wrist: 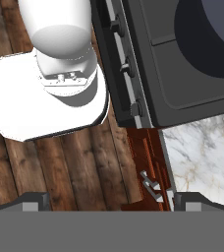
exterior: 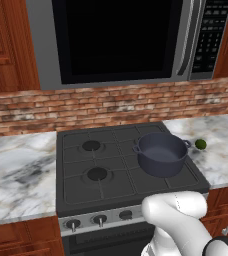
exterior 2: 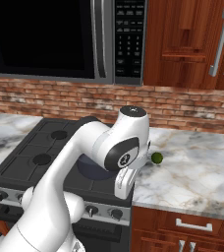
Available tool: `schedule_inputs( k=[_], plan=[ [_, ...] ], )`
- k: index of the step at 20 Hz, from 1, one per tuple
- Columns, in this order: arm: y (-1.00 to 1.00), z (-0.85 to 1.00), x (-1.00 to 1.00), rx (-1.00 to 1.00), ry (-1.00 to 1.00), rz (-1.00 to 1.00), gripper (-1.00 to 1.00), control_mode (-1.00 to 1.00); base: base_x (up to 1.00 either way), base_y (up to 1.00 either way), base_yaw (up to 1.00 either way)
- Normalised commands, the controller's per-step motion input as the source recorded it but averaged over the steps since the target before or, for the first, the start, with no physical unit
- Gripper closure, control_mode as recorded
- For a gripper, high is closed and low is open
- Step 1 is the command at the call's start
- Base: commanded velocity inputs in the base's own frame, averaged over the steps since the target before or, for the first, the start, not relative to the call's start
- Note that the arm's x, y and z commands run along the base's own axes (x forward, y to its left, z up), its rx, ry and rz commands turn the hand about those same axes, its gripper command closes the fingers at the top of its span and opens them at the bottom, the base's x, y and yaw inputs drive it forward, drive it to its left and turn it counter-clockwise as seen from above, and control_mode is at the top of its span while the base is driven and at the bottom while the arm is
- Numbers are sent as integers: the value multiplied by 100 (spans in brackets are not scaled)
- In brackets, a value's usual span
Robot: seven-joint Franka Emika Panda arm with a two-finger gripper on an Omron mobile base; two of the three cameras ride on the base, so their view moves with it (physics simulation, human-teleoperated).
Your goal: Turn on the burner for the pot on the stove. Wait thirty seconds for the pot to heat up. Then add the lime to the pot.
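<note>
So the stove (exterior: 111, 165) is sitting between marble counters, and the pot (exterior: 161, 153) is resting upright on its right-side grates, loop handles pointing out left and right. The lime (exterior: 200, 144) is lying on the counter just right of it. The gripper (wrist: 109, 199) is hanging over the stove's front right corner, fingers spread wide, holding nothing, pot ahead of it.

pots: one (exterior: 161, 153), right of centre frame
limes: one (exterior: 200, 144), right edge
stoves: one (exterior: 86, 187)
bare burners: two (exterior: 91, 145), centre left
microwaves: one (exterior: 116, 35), top
</note>
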Motion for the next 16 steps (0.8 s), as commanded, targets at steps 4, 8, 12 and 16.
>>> schedule_inputs(
  k=[4,8,12,16],
  plan=[
    [0,0,0,0,0,0,-100,-100,0,0,0],
    [0,0,0,0,0,0,-100,-100,0,0,0],
    [0,0,0,0,0,0,-100,-100,0,0,0],
    [0,0,0,0,0,0,-100,-100,0,0,0]
  ],
)
